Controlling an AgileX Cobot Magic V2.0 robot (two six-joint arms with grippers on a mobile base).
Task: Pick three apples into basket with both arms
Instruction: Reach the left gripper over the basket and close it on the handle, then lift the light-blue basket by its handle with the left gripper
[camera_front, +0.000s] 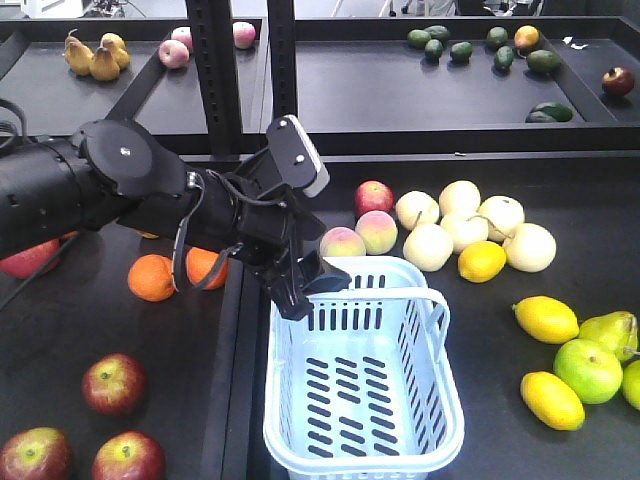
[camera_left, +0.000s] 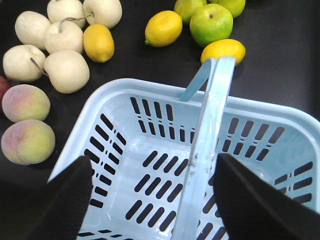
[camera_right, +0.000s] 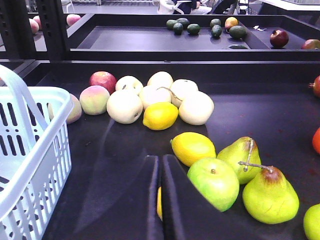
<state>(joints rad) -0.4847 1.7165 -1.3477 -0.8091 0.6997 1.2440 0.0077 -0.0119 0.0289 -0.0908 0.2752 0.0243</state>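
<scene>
**Front view.** The black table carries all the fruit. The left arm enters from 9 o'clock and reaches to frame centre. The basket, light blue and empty, sits at 6 o'clock, with its handle lying across the opening. The three apples lie well apart from the basket, at its 8 o'clock: the upper apple, the corner apple and the lower apple. The last two lie near each other. Two oranges sit at 10 o'clock of the basket, just below the arm, and are not wanted.

**Left wrist view.** The left gripper hangs above the basket's opening, jaws spread wide, the basket's handle between them.

**Right wrist view.** The right gripper has its fingers pressed together on nothing, low over the table. A lemon lies at 1 o'clock of its tips, and the basket's wall shows at 9 o'clock.

**Judgement.** No apple is in yet, and the step in hand is probably taking hold of the basket. To do it well, the left gripper should:
- line up with the handle before closing;
- keep its jaws wide and descend straight over the handle;
- straddle the handle and close gently, so the basket does not slide or tip.

The right gripper must open before it can take its share.
</scene>
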